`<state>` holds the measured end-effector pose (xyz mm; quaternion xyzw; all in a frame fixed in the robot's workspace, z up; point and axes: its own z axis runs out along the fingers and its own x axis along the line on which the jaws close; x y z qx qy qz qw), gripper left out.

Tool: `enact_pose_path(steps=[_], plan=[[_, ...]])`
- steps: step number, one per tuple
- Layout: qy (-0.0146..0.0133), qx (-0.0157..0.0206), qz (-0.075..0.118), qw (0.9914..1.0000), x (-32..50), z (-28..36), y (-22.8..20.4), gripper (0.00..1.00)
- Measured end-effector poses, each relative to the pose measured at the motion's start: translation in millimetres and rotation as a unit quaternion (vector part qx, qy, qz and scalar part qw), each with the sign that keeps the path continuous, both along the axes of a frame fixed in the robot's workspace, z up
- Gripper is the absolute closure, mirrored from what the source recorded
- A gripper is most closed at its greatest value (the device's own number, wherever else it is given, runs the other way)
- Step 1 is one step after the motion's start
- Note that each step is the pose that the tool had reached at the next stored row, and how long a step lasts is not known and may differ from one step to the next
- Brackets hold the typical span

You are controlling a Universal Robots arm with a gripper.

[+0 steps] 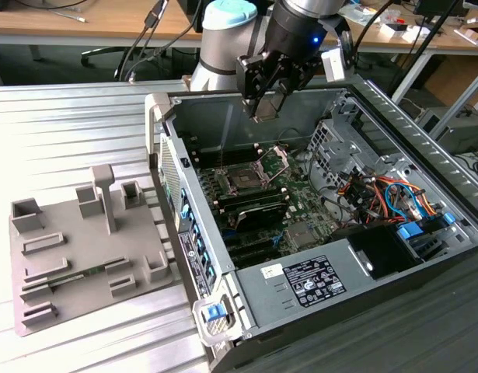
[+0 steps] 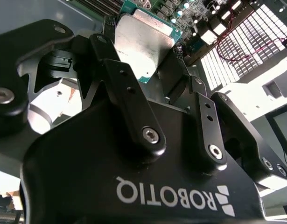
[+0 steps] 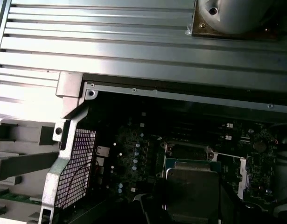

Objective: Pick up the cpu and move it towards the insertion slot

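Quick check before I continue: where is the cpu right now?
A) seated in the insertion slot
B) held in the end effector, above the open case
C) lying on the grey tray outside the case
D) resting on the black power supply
B: in the second wrist view the cpu sits clamped between the end effector fingers, and the exterior view shows it in the air above the insertion slot, whose bracket stands open.

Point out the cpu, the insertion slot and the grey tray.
cpu [image 2: 141, 44], second wrist view, metal top.
insertion slot [image 1: 245, 180], exterior view, dark centre.
grey tray [image 1: 68, 225], exterior view, bare flat base.
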<state>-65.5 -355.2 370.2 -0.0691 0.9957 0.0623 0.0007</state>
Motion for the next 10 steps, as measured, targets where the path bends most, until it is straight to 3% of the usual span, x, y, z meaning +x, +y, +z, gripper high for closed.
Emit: enact_pose_path(steps=[10], plan=[[0.0000,0.0000,0.000,1.00000,8.8,-6.1,-2.3,0.45]])
